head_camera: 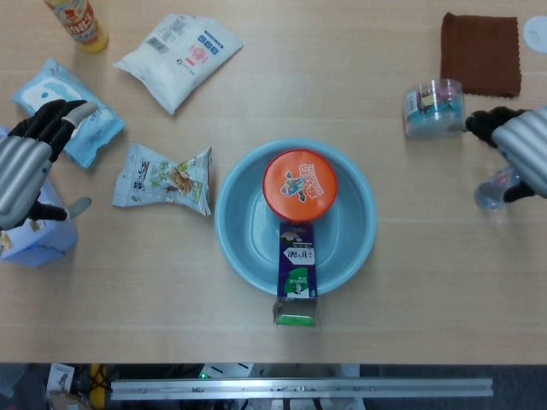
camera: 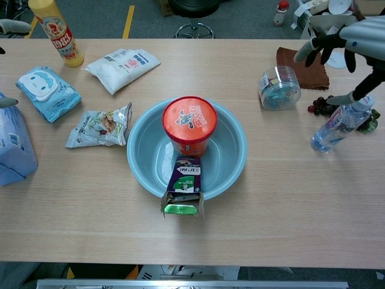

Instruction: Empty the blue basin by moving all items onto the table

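The table [head_camera: 410,282] carries the blue basin [head_camera: 359,218] at centre. In it stands an orange-lidded cup [head_camera: 299,185]; a carton [head_camera: 296,273] leans over its near rim. The left hand [head_camera: 26,175], fingers spread, holds nothing above a blue pack [camera: 13,147]. The right hand [head_camera: 520,149], fingers apart and empty, hovers over a bottle [camera: 338,127].

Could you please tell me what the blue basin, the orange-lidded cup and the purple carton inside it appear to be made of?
The blue basin looks like smooth moulded plastic, with soft light reflections on its inner wall. The orange-lidded cup seems paper or thin plastic with a printed, slightly glossy lid; which one cannot be told. The purple carton looks like coated paperboard: folded, creased edges and printed panels.
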`<control>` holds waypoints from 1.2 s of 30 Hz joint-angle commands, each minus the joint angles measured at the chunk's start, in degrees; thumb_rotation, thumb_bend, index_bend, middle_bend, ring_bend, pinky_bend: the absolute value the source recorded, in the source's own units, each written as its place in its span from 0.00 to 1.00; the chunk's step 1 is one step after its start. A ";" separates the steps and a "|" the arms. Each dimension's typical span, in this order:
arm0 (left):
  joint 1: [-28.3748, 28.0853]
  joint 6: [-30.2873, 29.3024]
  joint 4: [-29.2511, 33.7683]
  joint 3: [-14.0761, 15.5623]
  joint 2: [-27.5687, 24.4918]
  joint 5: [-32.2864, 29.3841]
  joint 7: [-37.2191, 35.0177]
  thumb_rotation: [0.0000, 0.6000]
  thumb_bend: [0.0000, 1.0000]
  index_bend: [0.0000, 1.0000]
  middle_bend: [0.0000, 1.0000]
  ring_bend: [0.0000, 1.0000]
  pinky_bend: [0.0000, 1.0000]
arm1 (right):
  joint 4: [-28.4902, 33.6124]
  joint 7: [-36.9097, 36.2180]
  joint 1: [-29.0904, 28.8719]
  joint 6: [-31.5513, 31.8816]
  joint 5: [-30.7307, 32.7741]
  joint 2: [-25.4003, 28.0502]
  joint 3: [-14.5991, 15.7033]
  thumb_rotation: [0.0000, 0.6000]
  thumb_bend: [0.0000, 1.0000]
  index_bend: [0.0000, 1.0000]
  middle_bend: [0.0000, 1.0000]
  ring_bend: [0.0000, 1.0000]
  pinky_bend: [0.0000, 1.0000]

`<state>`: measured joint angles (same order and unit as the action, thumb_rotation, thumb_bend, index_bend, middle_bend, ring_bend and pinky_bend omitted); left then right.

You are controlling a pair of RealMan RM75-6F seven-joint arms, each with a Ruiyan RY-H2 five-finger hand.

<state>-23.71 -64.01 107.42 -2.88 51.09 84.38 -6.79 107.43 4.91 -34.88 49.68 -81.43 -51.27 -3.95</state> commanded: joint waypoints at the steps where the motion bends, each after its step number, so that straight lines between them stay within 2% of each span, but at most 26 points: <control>1: 0.09 -0.08 0.12 0.04 -0.11 0.01 -0.07 1.00 0.19 0.00 0.09 0.06 0.20 | 0.95 2.10 -3.28 -3.60 0.45 -2.92 -1.27 1.00 0.02 0.23 0.30 0.30 0.51; 3: 0.26 -0.28 0.22 0.07 -0.29 0.02 -0.26 1.00 0.19 0.00 0.09 0.06 0.20 | 0.77 4.42 -5.64 -6.49 2.04 -5.22 -1.77 1.00 0.00 0.19 0.26 0.27 0.47; 7: 0.66 -0.76 0.26 0.13 -0.75 0.02 -0.77 1.00 0.19 0.00 0.09 0.06 0.20 | 0.11 10.20 -9.91 -10.90 6.60 -9.81 -2.36 1.00 0.00 0.02 0.06 0.08 0.28; 9: 0.94 -1.06 0.21 0.20 -1.04 0.07 -1.22 1.00 0.19 0.00 0.09 0.06 0.20 | -0.40 13.08 -11.69 -11.55 9.33 -12.60 -2.72 1.00 0.00 0.00 0.01 0.03 0.24; 17: 1.49 -1.59 -0.34 0.23 -1.86 0.27 -3.05 1.00 0.19 0.00 0.09 0.06 0.20 | -2.18 20.70 -18.16 -12.83 19.08 -20.15 -3.04 1.00 0.00 0.00 0.00 0.00 0.22; 24: 1.49 -1.53 -0.77 0.11 -2.10 0.43 -3.89 1.00 0.19 0.00 0.09 0.06 0.20 | -4.61 27.21 -23.45 -11.03 25.91 -26.20 -2.14 1.00 0.00 0.00 0.00 0.00 0.22; 36: 2.02 -1.75 -1.37 0.18 -2.74 0.28 -4.78 1.00 0.19 0.00 0.09 0.06 0.20 | -9.57 32.12 -28.46 -8.15 34.08 -31.88 0.40 1.00 0.00 0.00 0.00 0.00 0.22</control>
<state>-21.70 -65.76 106.05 -2.70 48.36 84.65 -11.57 98.24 36.83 -63.03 41.19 -47.80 -82.83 -3.86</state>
